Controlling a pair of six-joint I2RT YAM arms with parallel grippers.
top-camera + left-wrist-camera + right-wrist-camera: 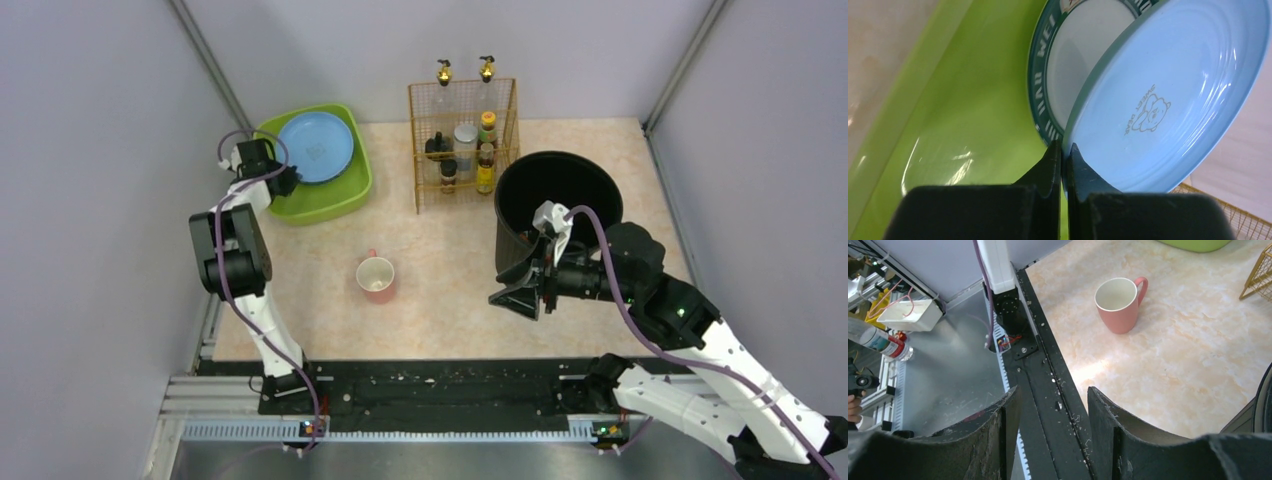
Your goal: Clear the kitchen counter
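Note:
The kitchen counter (450, 300) is pale beige marble. A pink mug (377, 278) stands upright near its middle; it also shows in the right wrist view (1120, 302). My left gripper (283, 180) is shut on the rim of a light blue plate (315, 146), which leans inside the green tub (335, 200). In the left wrist view the blue plate (1168, 95) rests against a white plate with a dark green rim (1048, 70). My right gripper (520, 295) is open and empty, hovering left of the black bin (556, 195), right of the mug.
A gold wire rack (462, 140) with bottles and jars stands at the back middle. The black rail strip (440, 385) runs along the near edge and shows in the right wrist view (1048, 385). Grey walls enclose the counter on three sides.

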